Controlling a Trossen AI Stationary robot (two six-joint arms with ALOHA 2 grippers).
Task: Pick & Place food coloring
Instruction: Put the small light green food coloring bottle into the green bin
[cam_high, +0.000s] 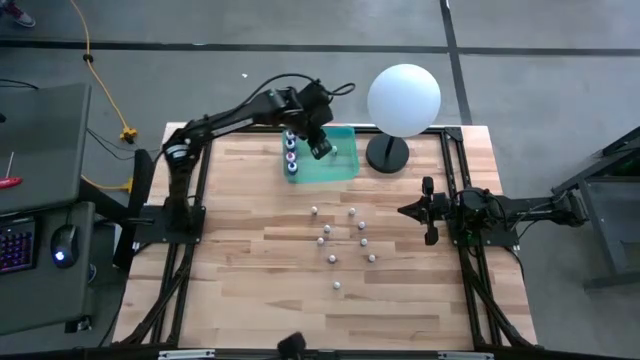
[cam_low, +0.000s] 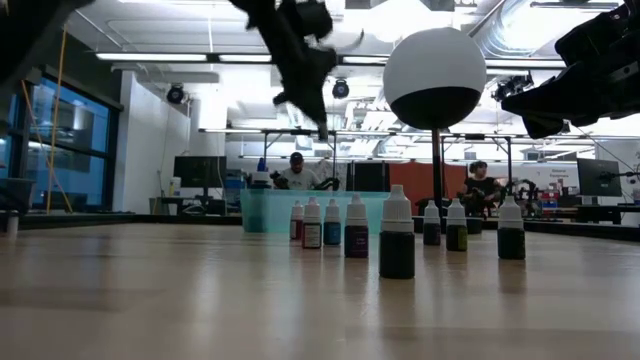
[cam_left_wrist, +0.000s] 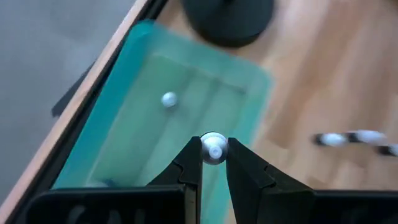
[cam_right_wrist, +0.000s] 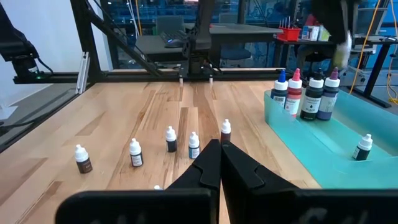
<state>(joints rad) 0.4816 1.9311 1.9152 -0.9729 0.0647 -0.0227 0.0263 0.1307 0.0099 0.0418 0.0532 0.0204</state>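
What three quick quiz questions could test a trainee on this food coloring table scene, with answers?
1. True or false: the left claw is shut on a small bottle above the teal bin.
2. Which arm waits at the table's right edge with its claw closed: A left, B right?
3. Fill in: the bottles still loose on the wooden table stand ____ the bin.

Key: 1 true. 2 B, the right claw. 3 outside.
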